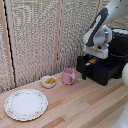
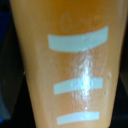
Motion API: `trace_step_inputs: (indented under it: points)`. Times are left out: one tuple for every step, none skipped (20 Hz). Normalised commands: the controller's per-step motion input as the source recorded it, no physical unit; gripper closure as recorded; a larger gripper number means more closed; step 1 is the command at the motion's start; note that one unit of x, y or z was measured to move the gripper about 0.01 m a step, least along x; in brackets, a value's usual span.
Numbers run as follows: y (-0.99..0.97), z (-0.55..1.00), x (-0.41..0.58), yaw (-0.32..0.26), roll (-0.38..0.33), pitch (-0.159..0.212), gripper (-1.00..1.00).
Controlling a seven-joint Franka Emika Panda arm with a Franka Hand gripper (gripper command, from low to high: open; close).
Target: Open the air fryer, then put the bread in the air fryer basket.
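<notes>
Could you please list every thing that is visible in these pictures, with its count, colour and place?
air fryer: one, matte black, at the exterior view's right on the table.
air fryer basket: one, black, pulled out from the front of the air fryer.
bread: one, orange, over the open basket at the gripper; it fills the wrist view.
cup: one, pink, beside the basket.
bowl: one, white with orange-yellow bits, next to the cup.
plate: one, white with patterned rim, near the exterior view's left front.
table: one, light wood.
screen: woven beige, behind the table.
gripper: one, white block, above the basket; fingers hidden.
</notes>
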Motion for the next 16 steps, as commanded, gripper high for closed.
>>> trace_step_inputs:
  points:
    - [-0.14, -0.08, 0.349, -0.005, 0.0, 0.016, 1.0]
    - [-0.18, -0.02, 0.406, 0.0, 0.0, 0.041, 1.0]
    - [-0.21, -0.01, 0.386, 0.001, 0.0, 0.065, 1.0]
    - [-0.26, 0.0, 0.366, 0.0, 0.0, 0.056, 1.0]
    - [-0.24, 0.0, 0.34, 0.0, 0.0, 0.036, 1.0]
    - [-0.21, 0.0, 0.329, 0.0, 0.0, 0.051, 1.0]
    - [-0.19, 0.0, 0.277, 0.0, 0.0, 0.108, 1.0]
    - [-0.14, 0.0, 0.257, 0.0, 0.0, 0.119, 1.0]
    - [-0.06, 0.0, 0.157, 0.0, 0.0, 0.11, 1.0]
    - [0.0, 0.01, 0.131, -0.001, 0.0, 0.106, -1.0]
    - [0.0, 0.07, 0.046, -0.027, 0.0, 0.096, -1.0]
    - [0.0, 0.16, 0.0, -0.045, 0.0, 0.084, -1.0]
    - [0.0, 0.18, 0.0, -0.039, 0.0, 0.045, -1.0]
    - [0.0, 0.23, 0.0, -0.049, 0.0, 0.036, -1.0]
    - [0.03, 0.27, 0.0, -0.038, 0.0, 0.027, -1.0]
    - [0.0, 0.33, 0.0, -0.02, 0.0, 0.027, -1.0]
